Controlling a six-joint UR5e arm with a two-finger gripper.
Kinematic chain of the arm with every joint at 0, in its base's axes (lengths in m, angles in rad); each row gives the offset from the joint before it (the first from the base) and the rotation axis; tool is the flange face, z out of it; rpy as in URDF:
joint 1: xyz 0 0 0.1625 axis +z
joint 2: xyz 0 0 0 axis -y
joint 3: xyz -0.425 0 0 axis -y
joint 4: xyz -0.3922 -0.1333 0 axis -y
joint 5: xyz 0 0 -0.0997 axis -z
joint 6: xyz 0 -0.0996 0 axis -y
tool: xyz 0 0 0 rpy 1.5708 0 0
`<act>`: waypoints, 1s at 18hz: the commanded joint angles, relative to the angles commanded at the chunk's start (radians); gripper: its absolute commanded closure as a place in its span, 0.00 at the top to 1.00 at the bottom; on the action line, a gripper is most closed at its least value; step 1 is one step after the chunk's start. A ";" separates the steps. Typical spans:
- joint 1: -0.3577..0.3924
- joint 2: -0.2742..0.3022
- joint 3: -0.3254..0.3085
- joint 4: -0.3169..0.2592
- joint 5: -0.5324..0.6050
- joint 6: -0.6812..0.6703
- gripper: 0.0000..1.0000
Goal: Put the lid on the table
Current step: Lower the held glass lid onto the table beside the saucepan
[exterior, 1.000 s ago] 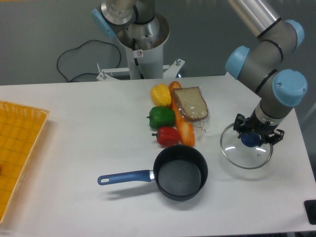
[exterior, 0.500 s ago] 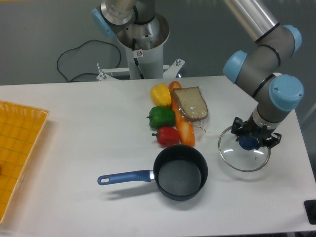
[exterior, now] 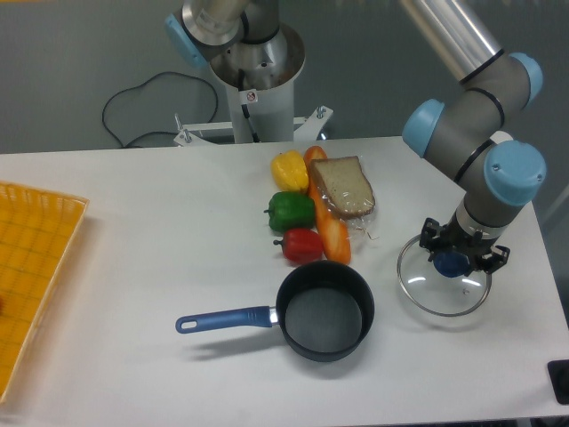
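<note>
Nearest me on the table (exterior: 160,267) sits the black saucepan (exterior: 324,310), blue handle pointing left, nothing inside it. Just right of the saucepan is the lid (exterior: 444,276), held just above the white surface by the look of it, with my fingers (exterior: 453,261) clamped on its blue knob. Beyond the saucepan lie peppers (exterior: 292,212), a carrot (exterior: 332,233) and bagged bread (exterior: 343,188). Far left of the saucepan, the yellow tray (exterior: 31,267).

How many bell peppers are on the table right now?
3, stacked in a column left of the bread slice: the yellow pepper farthest back, the green pepper in the middle, the red pepper nearest the saucepan. None look hidden.
</note>
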 joint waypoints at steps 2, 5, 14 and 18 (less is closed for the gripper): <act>0.002 -0.002 0.000 -0.002 0.002 0.002 0.56; 0.002 -0.005 -0.002 -0.002 0.002 0.005 0.56; 0.008 -0.005 -0.035 0.003 0.002 0.005 0.56; 0.009 -0.006 -0.038 0.005 0.003 0.005 0.56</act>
